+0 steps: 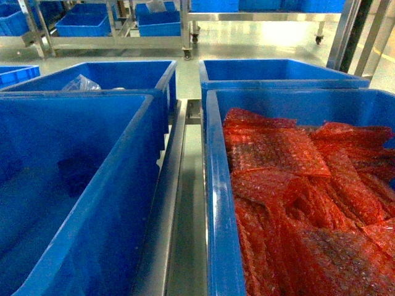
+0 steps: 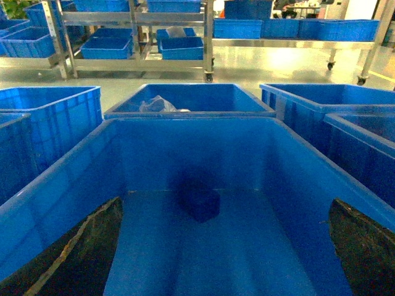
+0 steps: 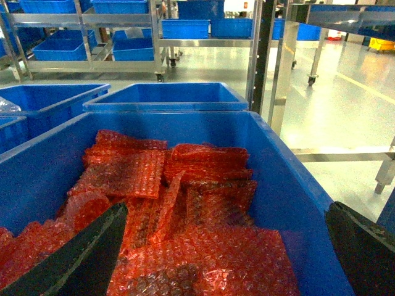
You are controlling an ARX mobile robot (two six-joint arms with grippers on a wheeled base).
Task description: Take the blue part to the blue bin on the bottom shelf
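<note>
The blue part (image 2: pixel 199 200), a small dark blue block, lies on the floor of the near left blue bin (image 2: pixel 185 126), close to its far wall. In the head view the blue part (image 1: pixel 77 174) shows as a dark shape inside that blue bin (image 1: pixel 133 185). My left gripper (image 2: pixel 222 262) hangs open over this bin, short of the part, with nothing between its fingers (image 2: pixel 77 253). My right gripper (image 3: pixel 222 259) is open above red bubble wrap (image 3: pixel 203 246), holding nothing. Neither gripper shows in the head view. The bottom shelf's steel divider rail (image 1: pixel 176 203) runs between the bins.
The near right bin (image 1: pixel 216 203) is full of red bubble wrap (image 1: pixel 296 185). Behind stand two more blue bins, the left one (image 1: pixel 123 74) holding a clear plastic bag (image 1: pixel 80 83). Steel racks with blue bins (image 2: pixel 179 46) line the far floor. A steel post (image 3: pixel 265 61) rises right of the bins.
</note>
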